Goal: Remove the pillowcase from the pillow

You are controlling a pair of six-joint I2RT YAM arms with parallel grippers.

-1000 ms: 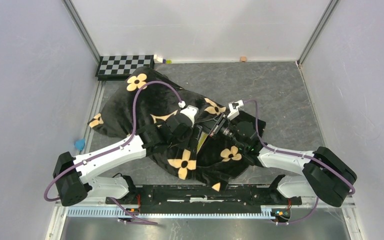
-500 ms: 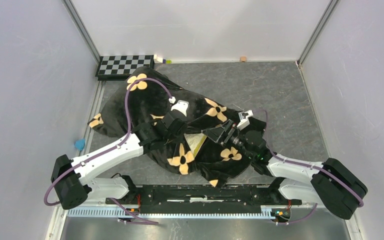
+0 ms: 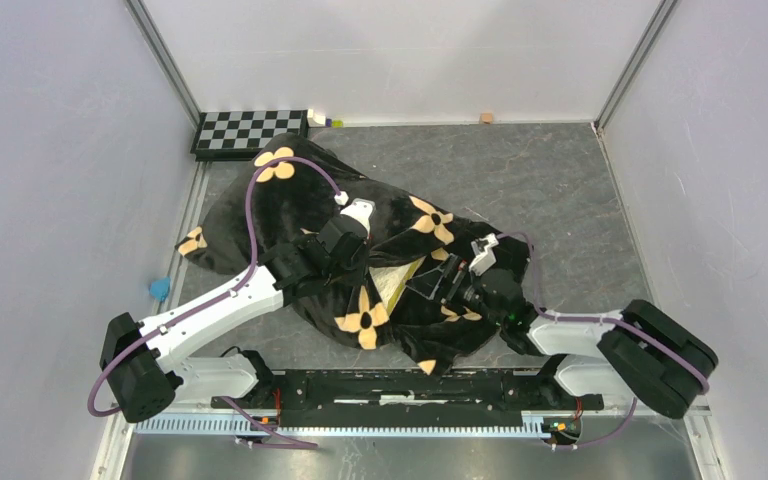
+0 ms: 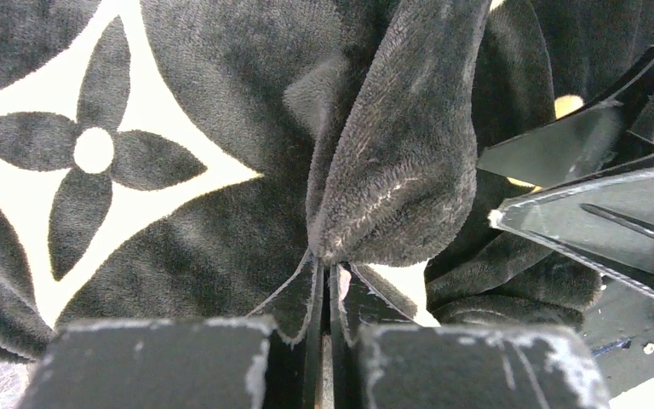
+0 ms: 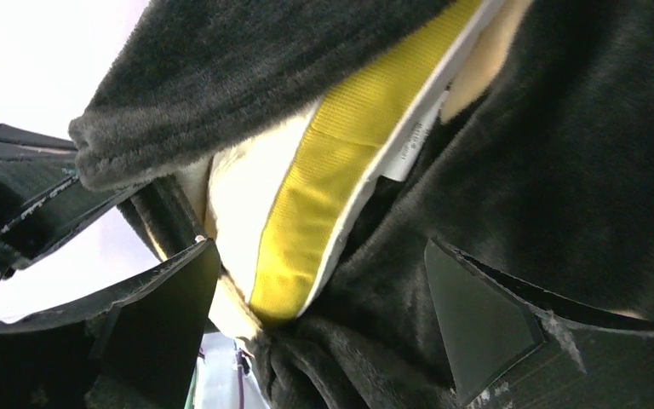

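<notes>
Black flowered pillowcase (image 3: 300,205) sprawls from the bench's (image 3: 560,180) far-left corner toward the near edge. The left gripper (image 4: 328,281), jaws pinched shut on a plush fold, apparently holds the opening apart so the right gripper (image 5: 319,256), jaws wide and empty, can reach the exposed yellow-edged pillow (image 5: 324,179)

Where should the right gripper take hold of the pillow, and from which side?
Take the pillow by its exposed yellow-trimmed edge, the only part showing out of the pillowcase. That edge is thin and lies between the fingers of the open right gripper, so come straight in through the opening, probably one finger on each face. The left gripper pinches a pillowcase fold.
</notes>
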